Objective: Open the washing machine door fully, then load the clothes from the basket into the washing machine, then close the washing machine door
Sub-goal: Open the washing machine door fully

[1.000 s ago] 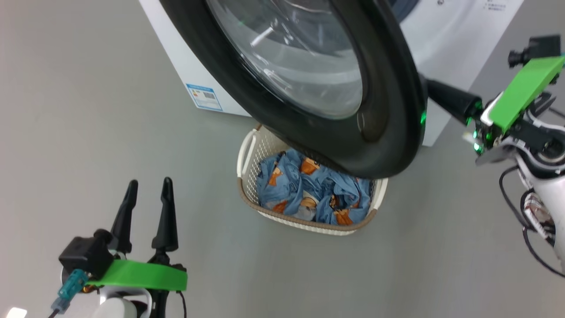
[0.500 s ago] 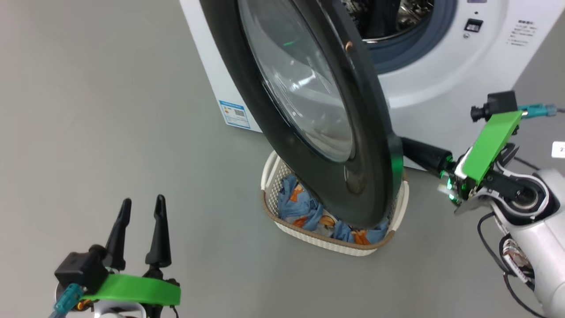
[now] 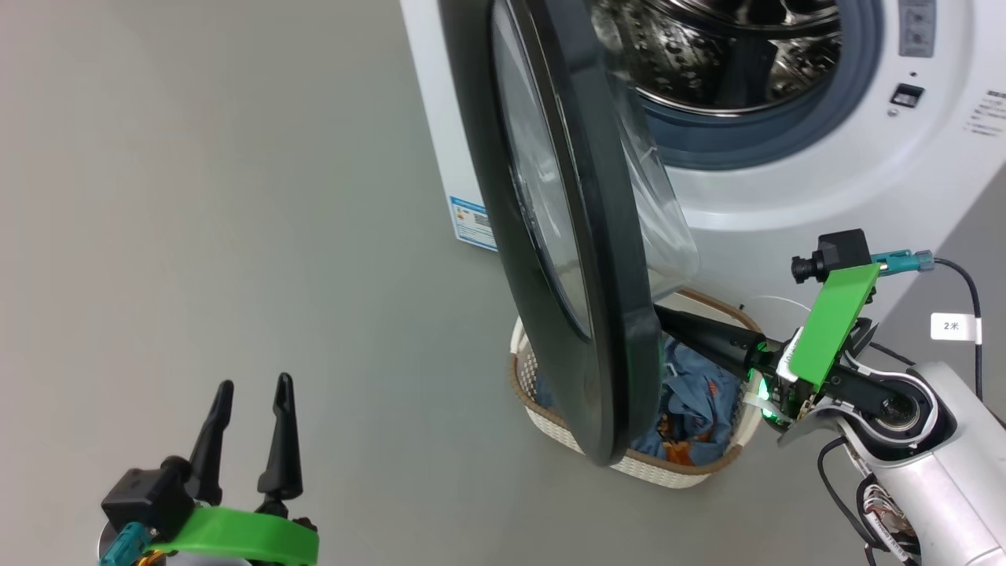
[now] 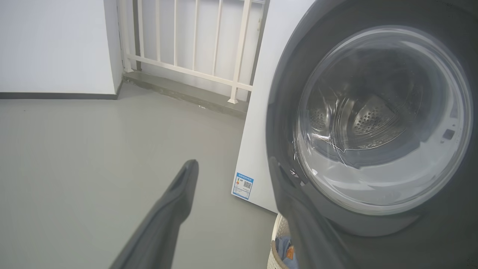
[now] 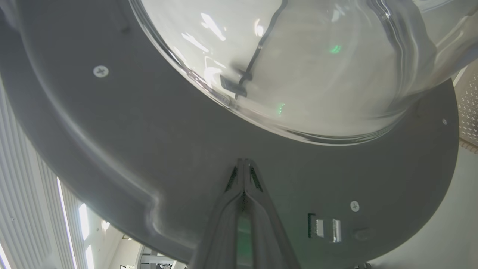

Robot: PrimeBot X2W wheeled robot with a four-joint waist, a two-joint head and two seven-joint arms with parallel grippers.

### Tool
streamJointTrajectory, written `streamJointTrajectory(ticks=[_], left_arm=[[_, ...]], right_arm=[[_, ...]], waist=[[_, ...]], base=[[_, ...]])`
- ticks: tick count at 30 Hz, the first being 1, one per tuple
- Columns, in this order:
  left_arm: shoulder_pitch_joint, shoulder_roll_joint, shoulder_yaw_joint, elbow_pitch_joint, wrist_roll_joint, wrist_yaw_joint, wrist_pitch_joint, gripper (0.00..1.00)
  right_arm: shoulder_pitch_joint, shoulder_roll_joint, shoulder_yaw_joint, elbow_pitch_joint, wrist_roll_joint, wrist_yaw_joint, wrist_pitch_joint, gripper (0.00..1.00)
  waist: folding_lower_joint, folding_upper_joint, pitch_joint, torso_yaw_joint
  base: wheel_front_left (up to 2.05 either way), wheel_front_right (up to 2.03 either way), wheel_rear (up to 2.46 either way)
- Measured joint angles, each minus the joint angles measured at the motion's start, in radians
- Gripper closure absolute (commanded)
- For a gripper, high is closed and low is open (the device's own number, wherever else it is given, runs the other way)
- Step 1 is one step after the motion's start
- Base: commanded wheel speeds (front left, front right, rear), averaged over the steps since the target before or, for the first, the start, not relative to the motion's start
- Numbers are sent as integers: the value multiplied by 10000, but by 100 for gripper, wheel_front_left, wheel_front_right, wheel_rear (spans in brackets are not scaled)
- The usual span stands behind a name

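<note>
The washing machine (image 3: 794, 196) stands with its steel drum (image 3: 731, 55) exposed. The washing machine door (image 3: 566, 236) hangs ajar, seen edge-on in the head view, its glass bowl facing the drum. My right gripper (image 3: 668, 314) is shut with nothing in it, tips pressed against the door's inner grey face (image 5: 149, 130) just below the glass bowl (image 5: 298, 56); the tips (image 5: 243, 161) touch it. Below the door sits the basket (image 3: 668, 468) holding the light blue clothes (image 3: 699, 393). My left gripper (image 3: 253, 385) is open at the lower left, apart from the door (image 4: 373, 112).
Grey floor spreads to the left of the machine. A blue label sticker (image 4: 242, 185) marks the machine's lower front corner. A white railing (image 4: 186, 37) and a wall stand behind the machine. The basket rim (image 4: 276, 239) peeks out under the door.
The head camera has shifted. The door has swung wider, from facing the camera to edge-on, showing more drum. My shut right gripper followed its inner side. The left gripper stays open.
</note>
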Motion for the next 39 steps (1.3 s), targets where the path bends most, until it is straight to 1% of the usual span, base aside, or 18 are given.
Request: streamJointTrajectory(ticks=[8,15,22,28,31,32,33,34,35,36,39], left_arm=[[30,19,-25,81,-2,0,0,0],[144,35,-36,90,-2,0,0,0],[185,63,-33,88,-4,17,0,0],[186,63,-31,86,-4,27,0,0],[187,69,-31,86,-4,33,0,0],[189,86,-35,86,-4,31,0,0],[193,96,-33,86,-4,33,0,0],[195,102,-36,86,-6,33,0,0],[196,104,-42,86,-15,33,0,0],[198,111,-52,86,-23,33,0,0],[204,167,-104,88,-23,33,0,0]], right_arm=[[217,332,-109,-29,-2,0,117,100],[218,533,-178,-29,-17,0,278,100],[219,683,-330,-27,-79,0,364,100],[220,755,-531,-150,-207,0,341,100],[221,769,-754,-307,-282,0,151,100],[230,763,-861,-474,-318,0,25,71],[241,763,-905,-579,-370,0,-40,58],[266,763,-953,-698,-399,0,-100,39],[333,759,-1026,-848,-466,0,-194,2],[397,744,-1081,-970,-596,0,-364,0],[587,665,-1116,-1421,-1170,0,-957,0]], waist=[[0,0,-165,474],[0,0,-248,679],[0,0,-256,609],[1,0,-268,420],[2,0,-299,279],[1,0,-325,164],[2,0,-338,96],[1,0,-350,24],[1,0,-366,-56],[1,0,-382,-140],[1,0,-443,-420]], base=[[0,0,0],[0,0,0],[0,0,0],[0,0,0],[0,0,0],[0,0,0],[0,0,0],[0,0,0],[0,0,0],[0,0,0],[0,0,0]])
